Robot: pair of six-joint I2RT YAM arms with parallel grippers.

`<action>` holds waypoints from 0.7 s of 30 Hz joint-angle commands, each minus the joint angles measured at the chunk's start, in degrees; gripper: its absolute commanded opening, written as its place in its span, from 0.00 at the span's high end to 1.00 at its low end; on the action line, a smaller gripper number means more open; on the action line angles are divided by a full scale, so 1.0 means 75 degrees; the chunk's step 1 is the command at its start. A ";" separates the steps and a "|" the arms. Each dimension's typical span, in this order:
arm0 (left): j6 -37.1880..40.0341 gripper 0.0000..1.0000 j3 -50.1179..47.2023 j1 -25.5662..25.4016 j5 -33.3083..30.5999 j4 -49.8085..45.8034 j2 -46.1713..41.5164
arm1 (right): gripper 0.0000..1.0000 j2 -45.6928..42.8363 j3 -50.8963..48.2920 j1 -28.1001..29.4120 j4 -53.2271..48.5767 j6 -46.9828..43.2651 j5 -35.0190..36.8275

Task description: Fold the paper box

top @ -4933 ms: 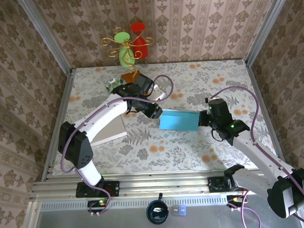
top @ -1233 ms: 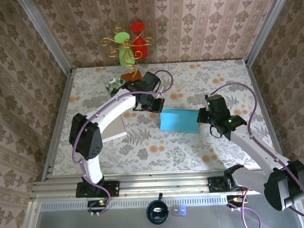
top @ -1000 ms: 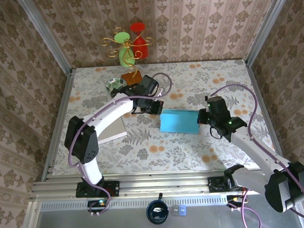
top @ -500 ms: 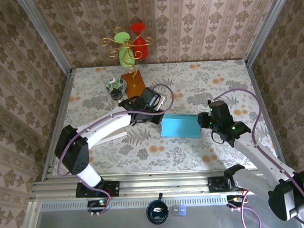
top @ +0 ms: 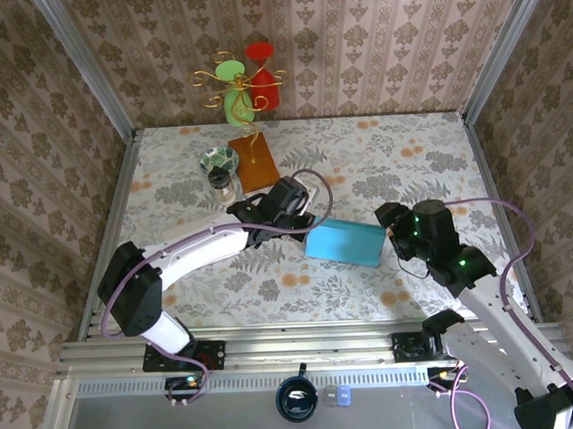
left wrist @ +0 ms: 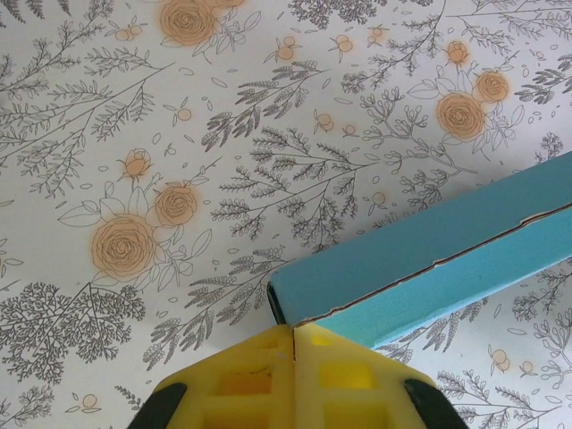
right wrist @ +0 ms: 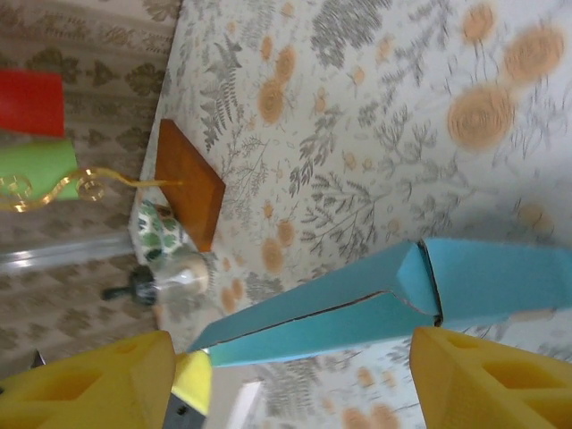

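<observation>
The blue paper box (top: 345, 243) is folded into shape over the flowered table, slightly tilted, with a seam along its top face. My left gripper (top: 303, 224) is almost shut, with the box's edge between its fingers. In the left wrist view, its yellow fingertips (left wrist: 293, 338) press together against the box's (left wrist: 420, 259) left end corner. My right gripper (top: 392, 228) stands open at the box's right end. In the right wrist view, its yellow fingers (right wrist: 483, 371) are wide apart, and the box (right wrist: 357, 308) stretches away in front of them, not gripped by them.
A wire ornament stand on an orange wooden base (top: 253, 161) and a small glass jar (top: 219, 179) stand at the back left; both show in the right wrist view, the base (right wrist: 188, 183) and the jar (right wrist: 174, 273). Metal rails edge the table.
My right gripper has opened, let go of the box and risen a little. The box has slid nearer and tilted. My left gripper, now almost shut, followed to its left end.
</observation>
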 commanded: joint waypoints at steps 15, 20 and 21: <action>-0.0338 1.00 -0.0557 -0.0284 -0.0407 0.0044 -0.0490 | 0.50 -0.0245 -0.1496 -0.0126 0.1459 0.2888 -0.0091; -0.0417 0.97 -0.0443 -0.0290 -0.0367 -0.0065 -0.0486 | 0.56 -0.0389 -0.1574 -0.0141 0.1233 0.2743 0.0015; -0.0475 0.92 -0.0388 -0.0286 -0.0391 -0.0148 -0.0489 | 0.57 -0.0373 -0.1609 -0.0148 0.1230 0.2717 0.0016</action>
